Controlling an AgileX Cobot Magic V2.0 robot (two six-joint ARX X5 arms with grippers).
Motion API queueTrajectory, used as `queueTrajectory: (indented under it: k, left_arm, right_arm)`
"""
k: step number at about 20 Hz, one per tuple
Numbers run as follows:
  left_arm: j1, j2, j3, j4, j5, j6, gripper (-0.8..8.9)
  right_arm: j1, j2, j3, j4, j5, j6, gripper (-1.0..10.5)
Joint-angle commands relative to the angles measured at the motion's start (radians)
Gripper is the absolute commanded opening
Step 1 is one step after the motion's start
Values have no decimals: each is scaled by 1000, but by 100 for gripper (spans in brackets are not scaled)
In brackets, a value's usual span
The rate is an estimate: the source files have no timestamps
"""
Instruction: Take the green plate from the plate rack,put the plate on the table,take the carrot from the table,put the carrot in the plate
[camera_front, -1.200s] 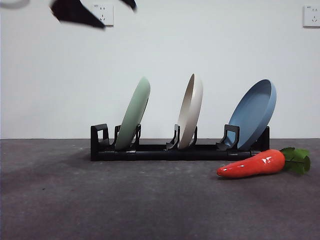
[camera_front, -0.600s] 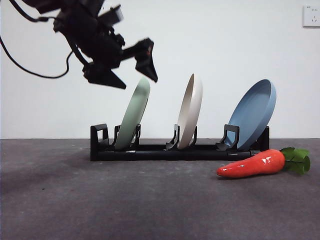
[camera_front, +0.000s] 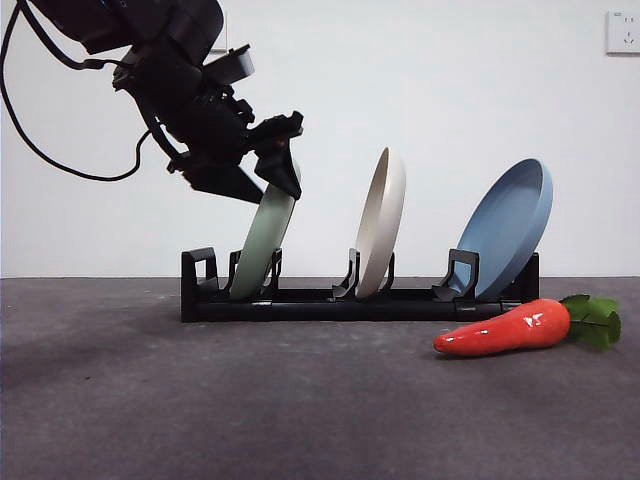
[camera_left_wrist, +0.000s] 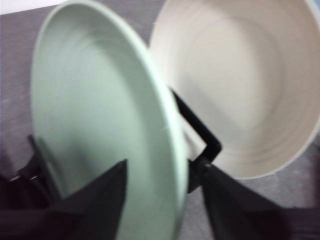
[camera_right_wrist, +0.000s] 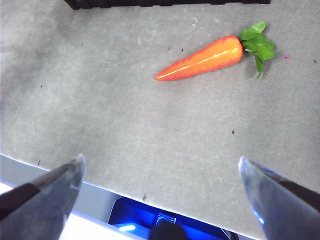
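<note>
Left gripper (camera_front: 262, 182) sits at the upper rim of the green plate (camera_front: 262, 240), arm entering from the top left corner of the front view, wrist pitched down and toward the rack. Jaws parted, one on each face of the plate: in the left wrist view the rim of the green plate (camera_left_wrist: 105, 130) runs up between the two dark jaws, the gripper (camera_left_wrist: 160, 200) straddling it edge-on. No squeeze visible yet; contact cannot be confirmed from the blur. The plate stands in the leftmost slot of the plate rack (camera_front: 330, 300), leaning with its top toward the right. A closing pinch followed by a lift along the plate's own lean looks like the call, judged from the prongs holding its lower edge.

Next slot: cream plate (camera_front: 382, 225), near the outer jaw in the wrist view, so clearance on that side is tight. Third slot: blue plate (camera_front: 510, 230).

Far right on the bench (camera_front: 200, 400): carrot (camera_front: 505, 330) lying flat in front of the rack's right end, tip to the left, leaves to the right. Right gripper (camera_right_wrist: 160, 192) hangs high above it, jaws spread wide, empty, waiting; it is the nearer arm for the carrot (camera_right_wrist: 200, 58).
</note>
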Motion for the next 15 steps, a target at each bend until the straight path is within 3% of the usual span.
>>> queueTrajectory:
  k: [1, 3, 15]
  left_arm:
    - [-5, 10, 2, 6, 36, 7, 44]
    - [-3, 10, 2, 5, 36, 4, -8]
    - [21, -57, 6, 7, 131, -77, -8]
  right_arm:
    - [2, -1, 1, 1, 1, 6, 554]
    - [2, -1, 1, 1, 1, 6, 554]
    - [2, -1, 1, 0, 1, 6, 554]
